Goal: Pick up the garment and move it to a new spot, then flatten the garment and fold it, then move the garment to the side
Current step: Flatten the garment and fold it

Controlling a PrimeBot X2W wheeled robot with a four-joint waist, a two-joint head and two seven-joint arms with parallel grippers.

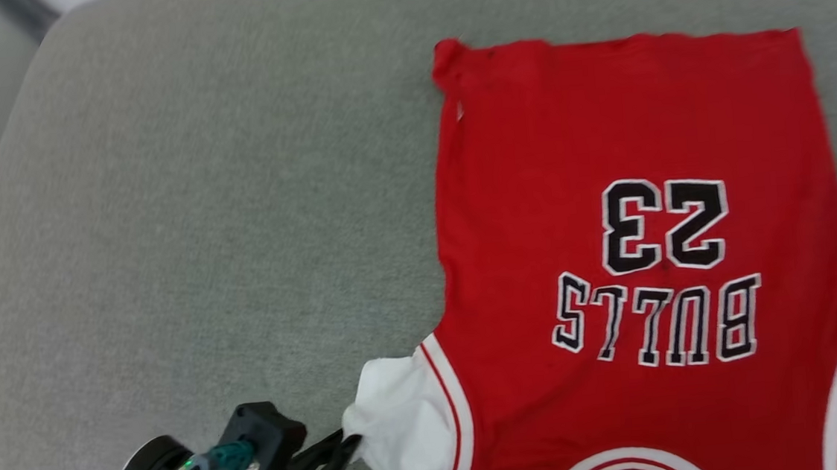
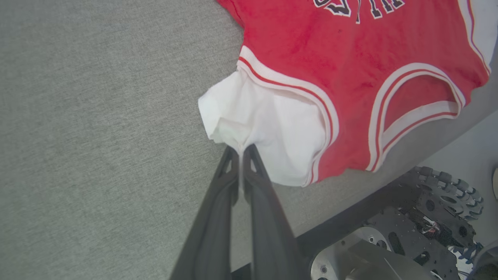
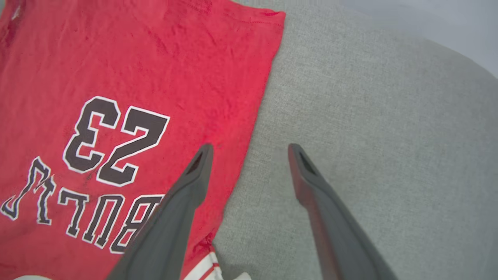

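Red jersey [image 1: 627, 136] spread flat on grey cushion [image 1: 200, 207], print facing up, collar toward robot, left gripper [image 2: 241, 149] clenched on white sleeve [image 2: 272, 128] edge, right gripper [image 3: 251, 149] released, fingers spread astride jersey's side edge

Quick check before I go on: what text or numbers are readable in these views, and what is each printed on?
"23": black white-outlined numerals on the red garment, upside down in the head view.
"BULLS": black white-outlined block letters on the same garment, nearer the robot than the number, also upside down.
A white speck near the garment's far left edge is too small to read.
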